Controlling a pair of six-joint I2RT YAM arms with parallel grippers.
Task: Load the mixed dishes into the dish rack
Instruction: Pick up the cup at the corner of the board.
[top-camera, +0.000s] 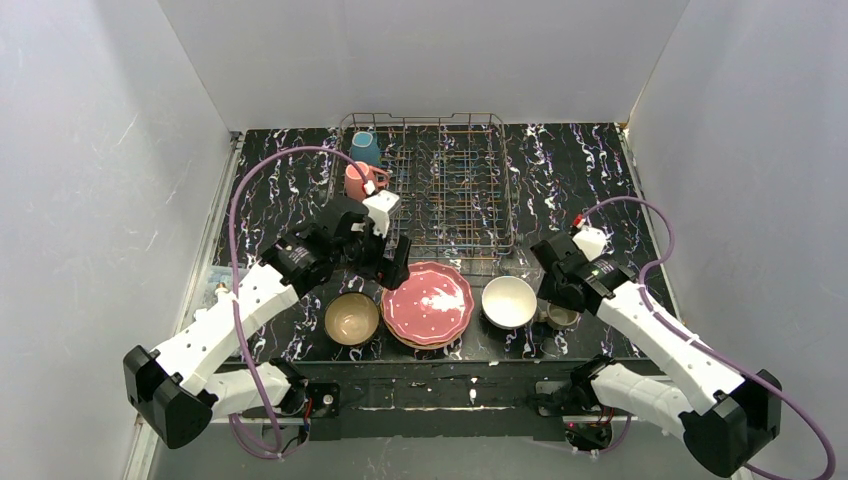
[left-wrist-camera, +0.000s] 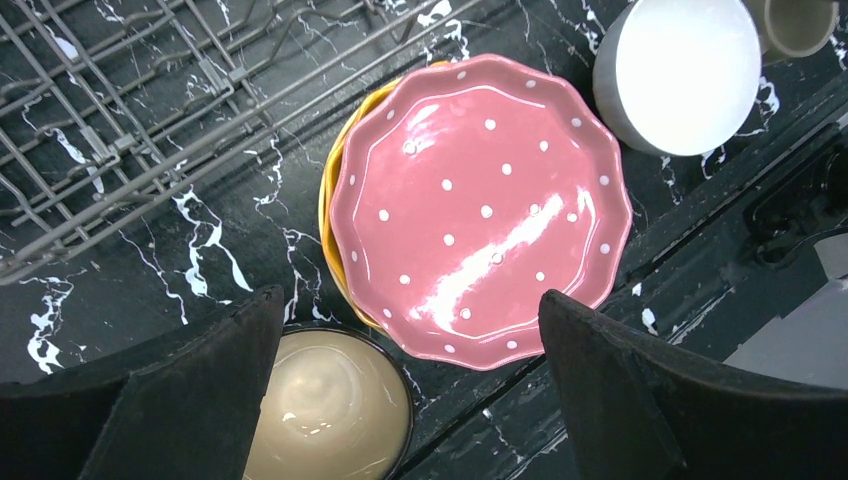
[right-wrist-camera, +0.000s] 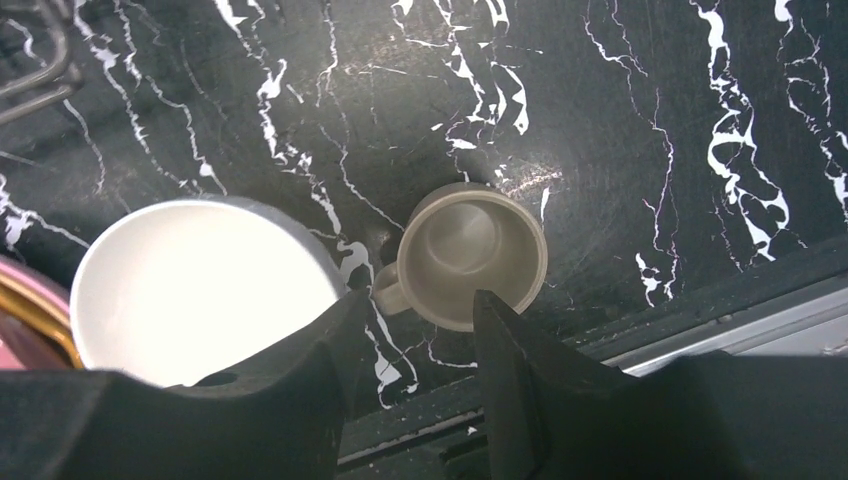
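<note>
Right gripper (right-wrist-camera: 420, 300) above olive-grey mug (right-wrist-camera: 470, 250), upright, handle twd white bowl (right-wrist-camera: 190, 285).

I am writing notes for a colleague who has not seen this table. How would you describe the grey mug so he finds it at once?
From the dish rack at the back, come forward to the pink plate, then go right past the white bowl. The grey mug stands just beyond it. Only it there has a handle.

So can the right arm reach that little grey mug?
Probably yes. The right gripper hangs right over the grey mug, jaws apart, nothing between them. The white bowl sits close on the handle side, so a finger might bump it.
</note>
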